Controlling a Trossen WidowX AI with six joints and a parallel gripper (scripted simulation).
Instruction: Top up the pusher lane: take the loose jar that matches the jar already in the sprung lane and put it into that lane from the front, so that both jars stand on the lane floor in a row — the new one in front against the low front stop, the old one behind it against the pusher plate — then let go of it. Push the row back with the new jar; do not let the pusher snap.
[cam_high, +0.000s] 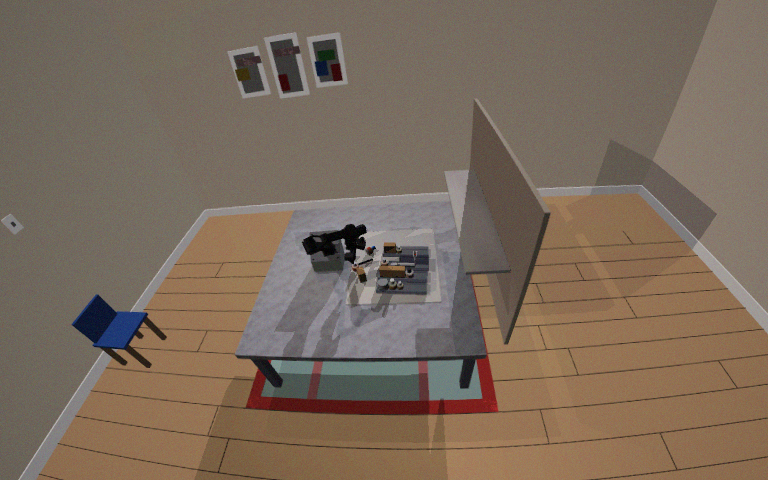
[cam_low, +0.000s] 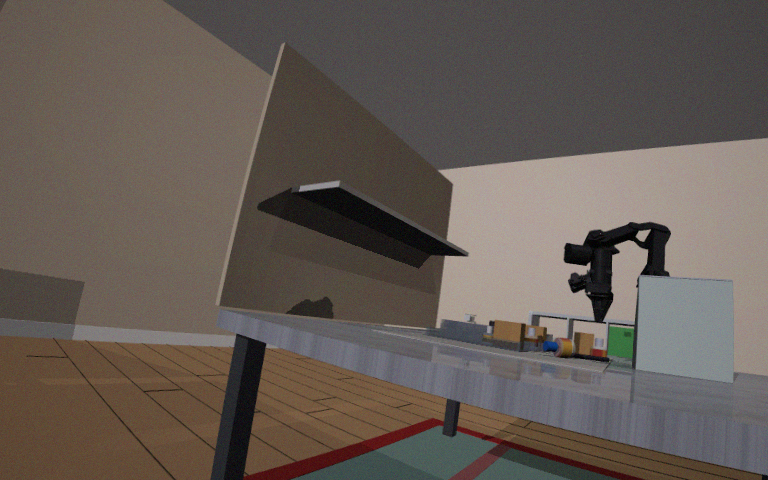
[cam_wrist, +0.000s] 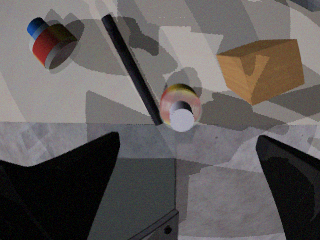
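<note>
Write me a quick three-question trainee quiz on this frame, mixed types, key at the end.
1. True or false: the tool is closed on a jar.
2. Which lies on its side in the wrist view? A) blue-capped jar B) white-capped jar C) wooden block
3. Fill in: in the wrist view, the black rod lies between the blue-capped jar and the ____ block.

Key: 1 false; 2 A; 3 wooden

Grey tbl (cam_high: 362, 333) (cam_low: 362, 350) (cam_wrist: 225, 210), pale mat (cam_high: 356, 295) (cam_wrist: 30, 100), pale-green box (cam_high: 327, 262) (cam_low: 685, 328)

Wrist view: slim black rod (cam_wrist: 131, 67) (cam_high: 365, 262) (cam_low: 594, 357) lies between blue-capped red cylindrical jar (cam_wrist: 46, 47) (cam_high: 369, 250) (cam_low: 564, 347), left, and tan wooden block (cam_wrist: 270, 72) (cam_high: 361, 275) (cam_low: 583, 343), right.
</note>
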